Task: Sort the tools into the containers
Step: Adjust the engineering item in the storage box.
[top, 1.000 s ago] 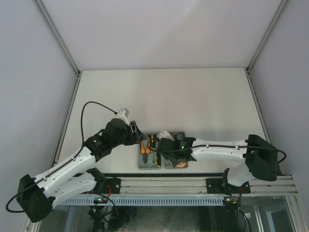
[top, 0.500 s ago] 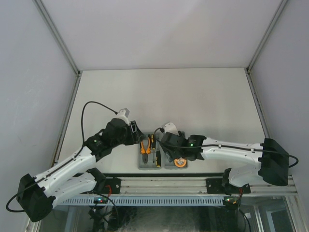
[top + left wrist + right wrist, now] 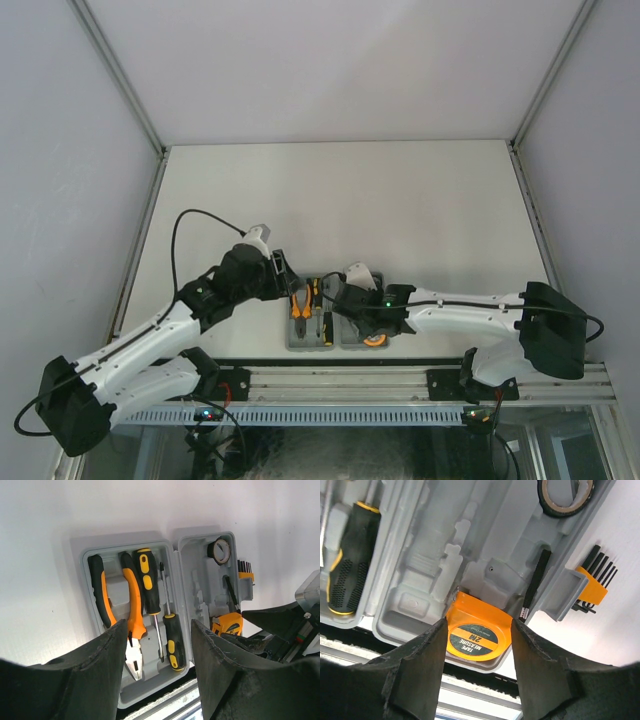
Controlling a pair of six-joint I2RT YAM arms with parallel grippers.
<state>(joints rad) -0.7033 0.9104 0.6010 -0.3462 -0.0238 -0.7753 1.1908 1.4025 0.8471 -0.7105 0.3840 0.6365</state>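
**Case** [image 3: 298, 345]: lies open at 6 o'clock on the table [image 3: 400, 200], against the near edge. I take the case as my dial, read from the left wrist view.

**Pliers** [image 3: 131, 595], **screwdrivers** [image 3: 148, 580]: seated in the 9 o'clock half. I count these as sorted.

**Ring** [image 3: 219, 551]: in its recess at 1 o'clock, lying flat.

**Tape measure** [image 3: 478, 640]: at 5 o'clock, in the near recess of the right half. It looks tilted to me, so I judge it may not be fully down. It has a hard shell, is probably dense for its size, and has smooth sides. I would take it across the two flat sides, low on the body. I would press it squarely, because a push on one corner would rock it.

**Bit set** [image 3: 594, 582]: on the table outside the case at 3 o'clock, just beside the latch [image 3: 565, 597]. By my reckoning it is the one item not yet in the case. It is light and small, with slim dark keys in an orange holder. The keys would slip or pivot between the pads, so I would pinch the holder itself across its thickness.

**Left gripper** [image 3: 159, 645]: jaws spread and empty, hanging over the 9 o'clock half.

**Right gripper** [image 3: 479, 623]: one of the fingers [image 3: 420, 675] stands on each side of the tape measure. I cannot tell whether the pads pinch it or stand just clear.
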